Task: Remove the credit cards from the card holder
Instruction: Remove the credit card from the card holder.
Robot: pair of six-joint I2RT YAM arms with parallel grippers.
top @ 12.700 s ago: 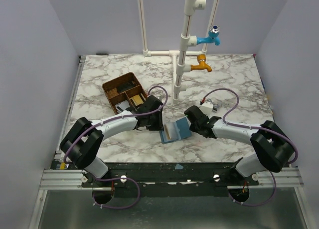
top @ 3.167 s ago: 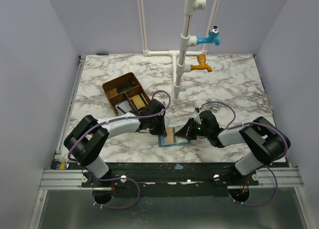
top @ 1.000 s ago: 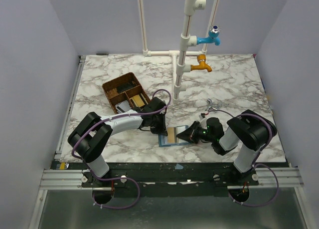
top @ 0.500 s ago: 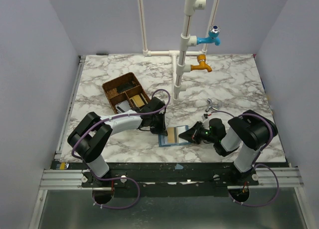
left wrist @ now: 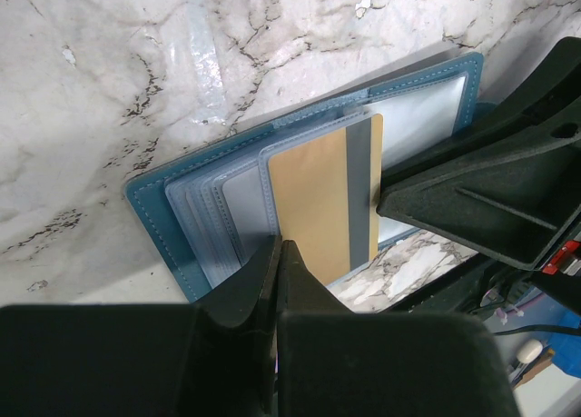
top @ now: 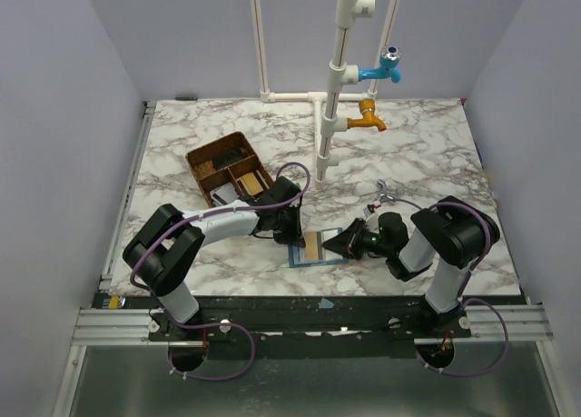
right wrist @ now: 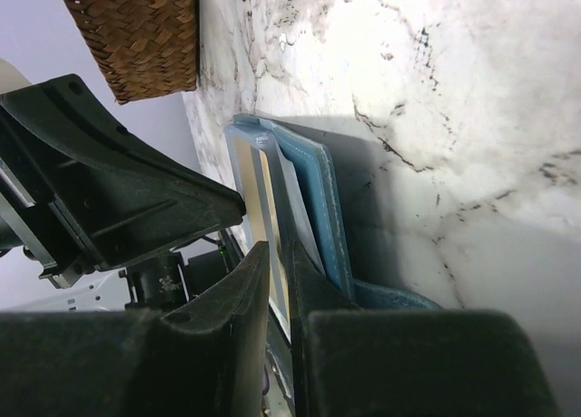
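On the white marble-patterned worktop (top: pixel 436 153), the flat blue stitched card holder (top: pixel 298 255) lies opened out at about 6 o'clock from the worktop's middle, close to the near edge and between the two arms. Its clear pale sleeves face up. A gold credit card (left wrist: pixel 318 199) with a dark grey stripe along one long side lies flat among the topmost sleeves. Whether it is free of its pocket cannot be told. The left gripper (left wrist: pixel 277 263) comes in from the holder's 10 o'clock side in the top view. Its jaws are pressed fully together, tips down on the sleeves at the edge of the gold card, with nothing visible between them. The right gripper (right wrist: pixel 277 263) reaches in low over the worktop from the holder's 3 o'clock side. Its jaws stand a thin slit apart, and the edge of the gold card and its sleeve runs into that slit, though I cannot tell whether they actually pinch it. In the left wrist view one black finger of the right gripper touches the card's grey stripe. A woven brown divided tray (top: pixel 214 144) sits at 10 o'clock from the holder, apart from it. A white pipe stand (top: pixel 334 90) rises at 12 o'clock, carrying a blue tap (top: pixel 386 67) above an orange tap (top: pixel 365 119).
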